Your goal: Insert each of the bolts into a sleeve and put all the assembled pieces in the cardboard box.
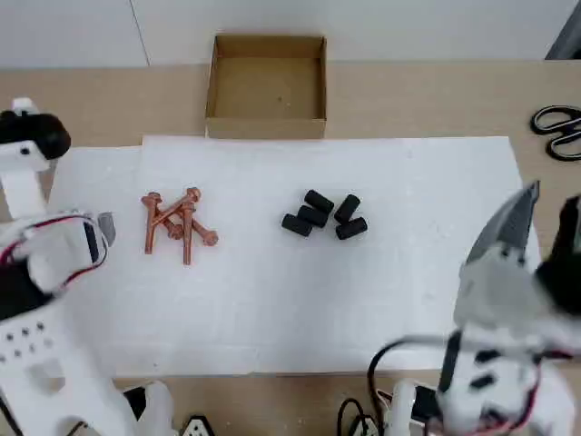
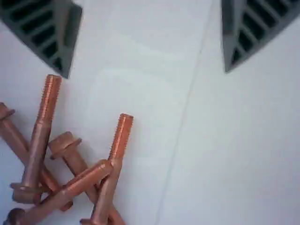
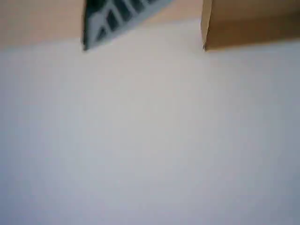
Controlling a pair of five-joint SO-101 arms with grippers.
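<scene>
Left tool (image 2: pixel 146 72) agape, copper bolts (image 2: pixel 115 154) heaped

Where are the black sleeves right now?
In the high view the sleeves cluster on the white sheet, right of the bolts, below the cardboard box.

A light wooden table (image 1: pixel 408 91) runs the full width of the scene, its middle covered by a white sheet (image 1: pixel 363 300) under soft, even light. Behind it lies a pale surface (image 1: pixel 363 23) with a thin seam. Black-handled scissors (image 1: pixel 558 130) rest at the table's edge, and cables (image 1: pixel 359 418) trail along the near side.
</scene>
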